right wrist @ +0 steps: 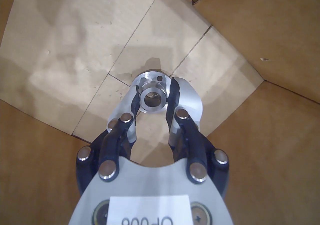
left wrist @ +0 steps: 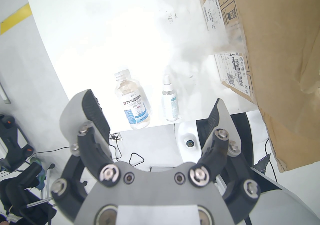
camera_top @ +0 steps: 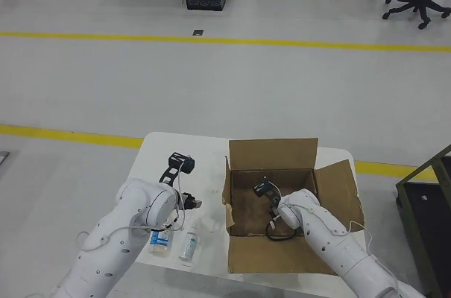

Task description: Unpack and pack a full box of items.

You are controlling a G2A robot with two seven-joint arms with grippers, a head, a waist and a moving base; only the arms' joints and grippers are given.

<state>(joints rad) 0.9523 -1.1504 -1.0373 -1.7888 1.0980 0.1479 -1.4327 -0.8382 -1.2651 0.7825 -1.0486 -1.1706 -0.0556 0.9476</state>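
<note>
I saw right gripper (right wrist: 154,93) down inside open cardboard box (camera_top: 273,154), fingers part open around small metal bushing (right wrist: 150,79). Bore faced wrist camera; bushing low over box floor, possibly touching. Left gripper (left wrist: 153,105) hung above white table (camera_top: 158,149), spread wide, empty. Clear bottle (left wrist: 133,104) and spray bottle (left wrist: 170,102) lay side by side at table's near edge, beside box, caps pointing away from robot. Shipping labels (left wrist: 233,70) on box's outer wall, print unread.

open cardboard box (camera_top: 273,154), metal bushing (right wrist: 152,93) inside; clear bottle (left wrist: 133,105) and spray bottle (left wrist: 170,103) flat beside it
</note>
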